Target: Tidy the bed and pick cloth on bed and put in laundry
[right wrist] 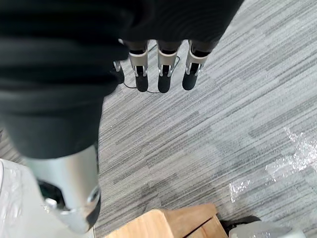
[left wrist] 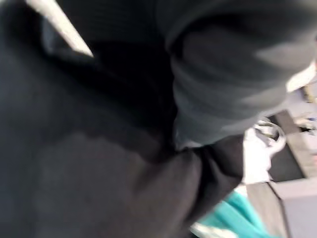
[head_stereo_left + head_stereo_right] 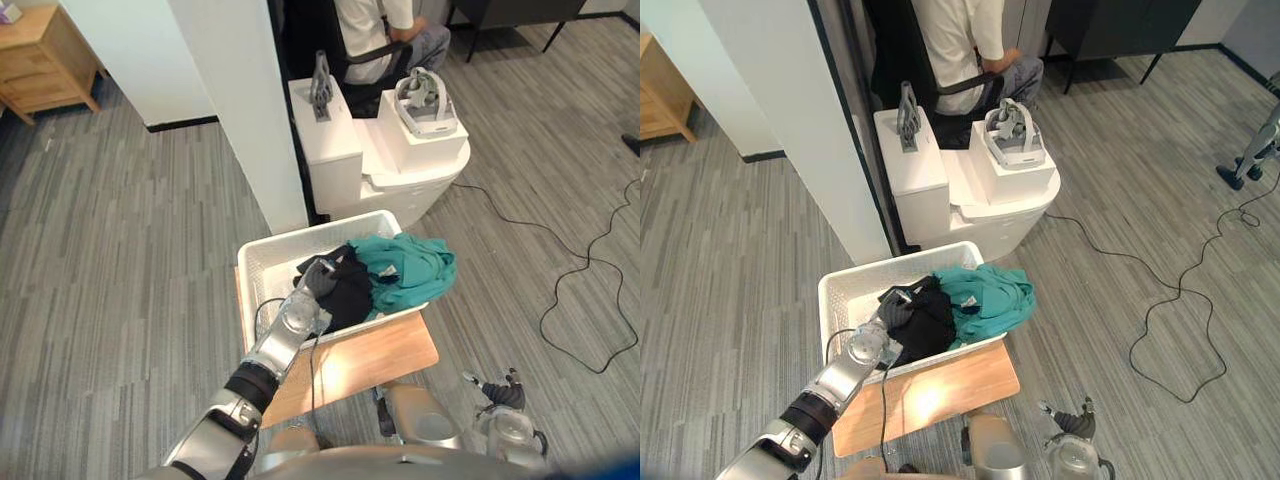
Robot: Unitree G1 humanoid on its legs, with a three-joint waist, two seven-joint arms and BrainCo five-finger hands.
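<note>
Pale wood dresser (image 3: 40, 60) stands at the far left, well apart from the work. Next comes the left hand (image 3: 318, 278), set inside the white basket (image 3: 262, 262) and lying on the black cloth (image 3: 350, 295). Its fingers are sunk in the dark folds, so I cannot tell whether they grip or lie loose. The basket sits on a small wooden table (image 3: 375, 362). Touching the black cloth, the teal cloth (image 3: 410, 265) is heaped against the right rim, part of it draped over the edge. Far right and low, the right hand (image 1: 164, 74) hangs over the floor (image 1: 223, 114), fingers straight and holding nothing.

From where I stand, the laundry looks all but in. The risk lies in the pull-out: if a fingertip is snagged in the black cloth, lifting the arm would drag it back over the rim. That could tug the overhanging teal cloth down to the floor. A hard nudge might also slide the basket on its table
</note>
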